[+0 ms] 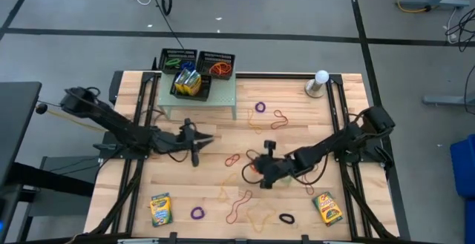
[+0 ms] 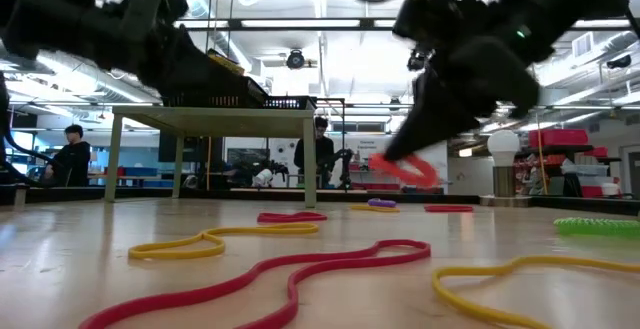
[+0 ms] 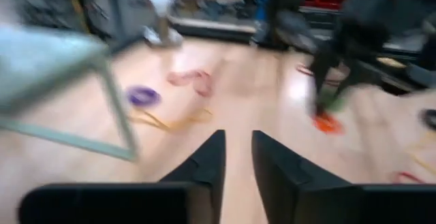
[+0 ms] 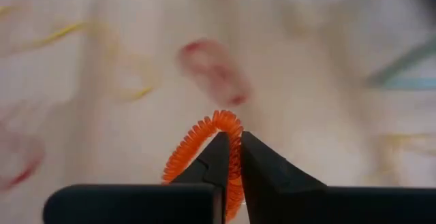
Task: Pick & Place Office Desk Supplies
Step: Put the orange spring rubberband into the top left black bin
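Note:
My right gripper [image 1: 257,171] hovers over the middle of the wooden table, shut on an orange coiled band [image 4: 212,130], which the low view also shows as the orange band [image 2: 408,171] above the tabletop. My left gripper [image 1: 200,143] is left of centre, below the small green stand [image 1: 199,103]. Its fingers [image 3: 237,157] stand slightly apart with nothing between them. Loose rubber bands [image 1: 236,203] lie flat across the table, among them a purple band [image 1: 260,107]. Two crayon boxes [image 1: 159,208] [image 1: 326,207] lie near the front edge, and another crayon box [image 1: 188,85] sits in a tray. My right gripper pinches one strand of the orange coiled band [image 4: 234,161] between its two fingertips. The fingers slant down from the table's right side. The rest of the loop [image 4: 204,132] arcs out past the fingertips, and the band is lifted clear of the table.
Black mesh trays [image 1: 217,64] holding bands stand on the green stand at the far side. A white ball-topped grey stand [image 1: 319,82] is at the far right. The low view shows people seated and standing in the room beyond the table.

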